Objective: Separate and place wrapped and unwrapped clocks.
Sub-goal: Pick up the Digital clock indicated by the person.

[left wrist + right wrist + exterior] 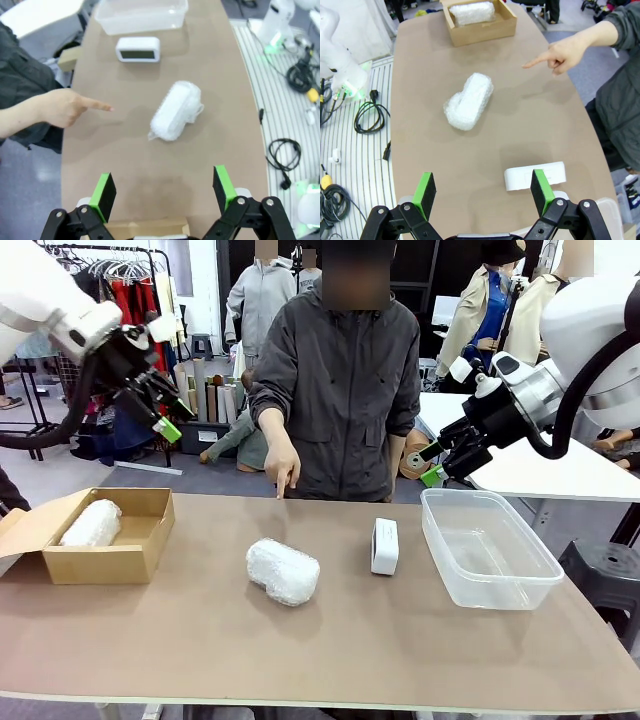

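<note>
Wrapped clocks number two. The first wrapped clock (91, 523), an oblong lump in white bubble wrap, lies inside an open cardboard box (105, 562) that sits at the left edge of the worktop (400, 640), its flap hanging out past that edge. The second wrapped clock (283, 571) lies loose on the bare surface around the middle, a little left of centre and well apart from the box. The bare clock (384, 546), white and thick-cased, stands upright between this lump and a clear plastic tub (500, 597). It is near the tub's left wall but not touching it. From the left wrist view, its dark display seems to face the left edge. The tub sits by the right edge with nothing in it.

A person in a dark jacket stands at the far edge. The person's hand (282, 465) points an index finger down at the worktop just inside that edge, beyond the loose lump.

The left pincer (165, 418) hangs high above the far left corner, over the box, with its green-padded fingers spread wide and nothing between them. The right pincer (432, 465) hovers above the far side of the tub, likewise spread wide and holding nothing.
</note>
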Robot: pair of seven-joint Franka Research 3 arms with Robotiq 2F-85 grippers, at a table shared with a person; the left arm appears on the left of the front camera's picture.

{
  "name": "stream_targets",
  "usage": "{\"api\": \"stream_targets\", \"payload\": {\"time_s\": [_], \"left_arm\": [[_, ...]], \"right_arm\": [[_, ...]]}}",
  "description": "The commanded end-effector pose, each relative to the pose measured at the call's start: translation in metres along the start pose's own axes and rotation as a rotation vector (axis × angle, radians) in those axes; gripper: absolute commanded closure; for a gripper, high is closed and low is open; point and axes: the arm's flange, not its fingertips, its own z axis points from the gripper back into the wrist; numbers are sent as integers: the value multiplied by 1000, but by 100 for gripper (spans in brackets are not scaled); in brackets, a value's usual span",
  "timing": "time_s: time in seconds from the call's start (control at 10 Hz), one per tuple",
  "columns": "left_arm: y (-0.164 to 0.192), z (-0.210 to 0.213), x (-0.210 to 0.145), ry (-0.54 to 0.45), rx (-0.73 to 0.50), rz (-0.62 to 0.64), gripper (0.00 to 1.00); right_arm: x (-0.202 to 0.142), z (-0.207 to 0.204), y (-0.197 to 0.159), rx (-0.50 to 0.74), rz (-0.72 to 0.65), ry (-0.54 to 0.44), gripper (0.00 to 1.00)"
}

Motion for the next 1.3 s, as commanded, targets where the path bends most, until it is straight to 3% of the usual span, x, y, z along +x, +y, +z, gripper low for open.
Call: {"api": "stream_targets", "payload": {"time_s": [0.0, 0.2, 0.5, 0.8, 1.0, 1.1, 1.2], "left_arm": [[-17, -29, 16, 135, -13, -78, 0], [-28, -68, 33, 250, -70, -205, 0], [-40, -118, 45, 317, -180, -396, 0], [-53, -168, 52, 356, -197, -610, 0], [-55, -185, 52, 351, -178, -669, 0], [-45, -180, 51, 285, -116, -638, 0], [-53, -185, 61, 359, -206, -625, 0]], "right_arm": [[1, 1, -1, 5, 8, -5, 0], [1, 1, -1, 5, 8, -5, 0], [1, 1, -1, 5, 8, -5, 0], [1, 1, -1, 5, 8, -5, 0], [1, 1, -1, 5, 8, -5, 0], [1, 1, -1, 5, 8, -5, 0], [1, 1, -1, 5, 8, -5, 0]]}}
